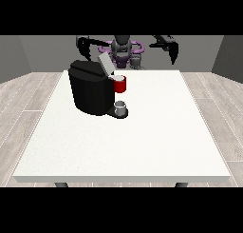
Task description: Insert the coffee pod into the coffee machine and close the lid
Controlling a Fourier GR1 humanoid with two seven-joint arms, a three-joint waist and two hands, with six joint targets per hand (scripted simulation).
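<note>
A black coffee machine [90, 92] stands on the white table [142, 141], left of the middle. Its grey lid [105, 63] is tilted up and open. A red pod holder [120, 84] sticks out at the machine's front, with a pale pod top showing in it. A small grey cup [121, 108] sits on the machine's base below. The hand at the view's left [85, 47] hangs above and behind the machine, fingers pointing down. The hand at the view's right [173, 50] is raised well away from the machine, fingers hanging relaxed. Neither holds anything.
The robot's torso [122, 49] is behind the table's far edge. Wooden floor surrounds the table. The table's right half and front are bare white surface.
</note>
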